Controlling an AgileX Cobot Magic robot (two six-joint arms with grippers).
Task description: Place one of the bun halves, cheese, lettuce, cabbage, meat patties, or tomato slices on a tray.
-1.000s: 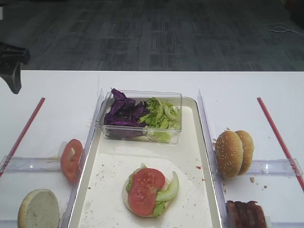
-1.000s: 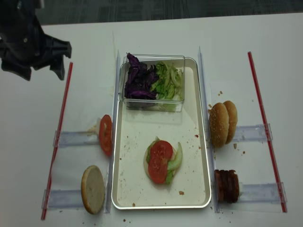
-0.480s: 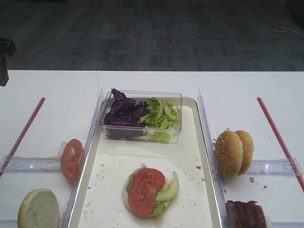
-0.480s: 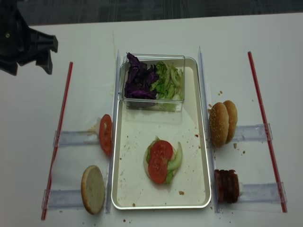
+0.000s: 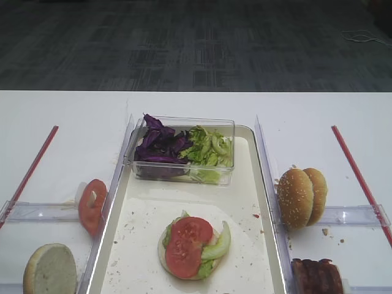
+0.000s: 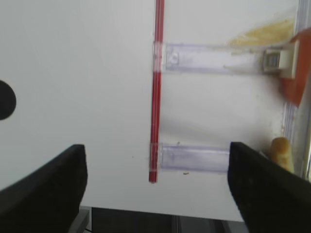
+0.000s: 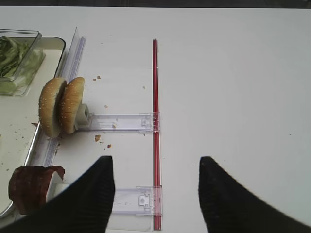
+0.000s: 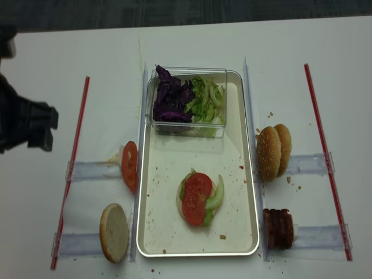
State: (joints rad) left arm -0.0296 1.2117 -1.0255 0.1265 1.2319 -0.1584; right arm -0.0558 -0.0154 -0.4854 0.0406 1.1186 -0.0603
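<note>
The tray [image 5: 141,220] [image 8: 168,157] carries a bun half topped with lettuce and tomato slices [image 5: 187,245] [image 8: 197,197]. At its far end a clear box holds cabbage [image 5: 160,147] and lettuce [image 5: 208,147]. A tomato slice [image 5: 92,205] [image 8: 129,165] stands on the left rack, and a cut-face bun half [image 5: 49,269] [image 8: 114,232] stands nearer. Sesame bun halves [image 5: 301,197] [image 7: 60,106] and meat patties [image 5: 315,275] [image 7: 31,187] stand on the right. My left gripper [image 8: 46,129] [image 6: 155,179] hovers open and empty over the left table. My right gripper [image 7: 155,167] hangs with its fingers apart and empty, right of the patties.
Red strips [image 8: 74,163] [image 8: 325,157] run along both sides of the table. Clear plastic racks [image 8: 93,170] [image 8: 308,163] lie across them. Crumbs speckle the tray and the table by the buns. The table's near edge shows in the left wrist view [image 6: 146,206].
My left arm has left the first high view and come nearer along the table's left side in the other. The food and the right arm have not moved.
</note>
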